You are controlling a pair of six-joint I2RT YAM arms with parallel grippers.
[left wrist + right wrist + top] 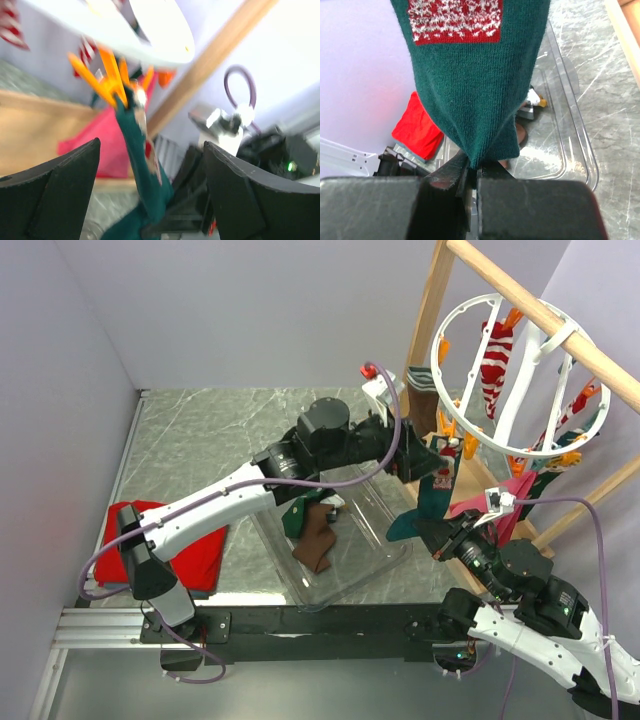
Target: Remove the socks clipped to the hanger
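Green sock (pixel 475 85) hangs from an orange peg (pixel 107 82) on the hanger (pixel 437 355). Right gripper (pixel 472 175) clamps its lower end; left gripper (pixel 150 150) stands apart around it.

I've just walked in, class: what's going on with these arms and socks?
The right gripper is shut on the lower end of a dark green sock that hangs from an orange peg on the white hanger. The left gripper is open close to that peg. A second sock already lies in the clear tray.
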